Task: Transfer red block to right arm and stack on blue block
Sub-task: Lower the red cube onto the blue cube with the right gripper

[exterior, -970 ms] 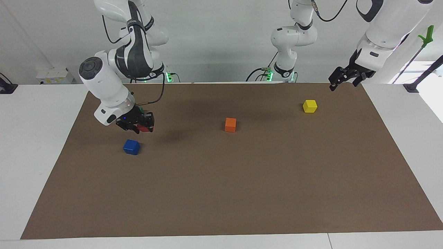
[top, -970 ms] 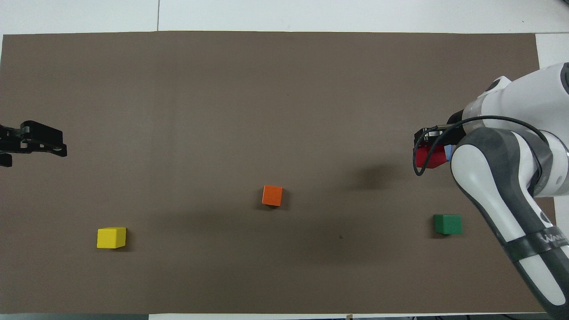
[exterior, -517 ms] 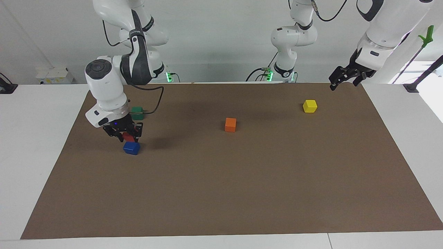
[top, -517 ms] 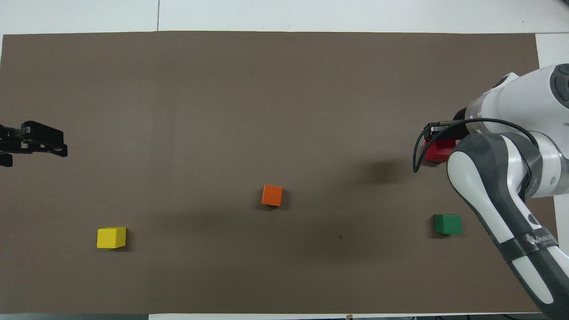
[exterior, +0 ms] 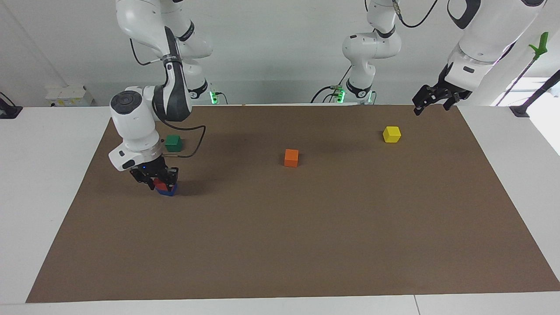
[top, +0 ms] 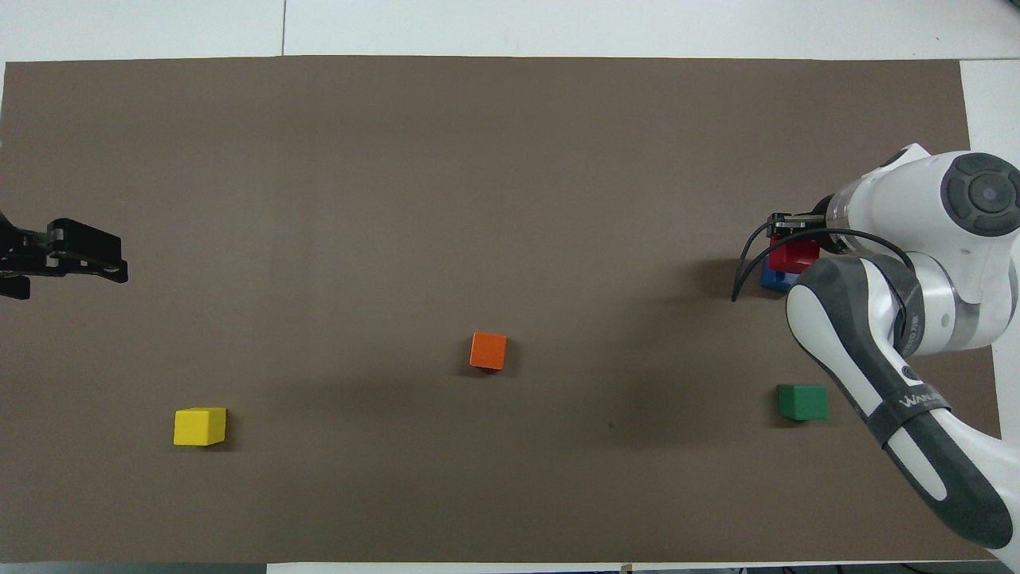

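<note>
My right gripper (exterior: 161,183) is clamped on the small bright red cube (exterior: 159,184), which is still being lowered toward the small deep blue cube (exterior: 167,190) beneath. My left gripper (exterior: 433,99) waits.

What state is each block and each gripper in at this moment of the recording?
red block: just above the blue block, gripped by the right gripper.
blue block: on the mat, under the red block.
green block: loose on the mat.
orange block: loose on the mat.
yellow block: loose on the mat.
right gripper: shut on the red block.
left gripper: open, empty, waiting above the mat's edge.
</note>
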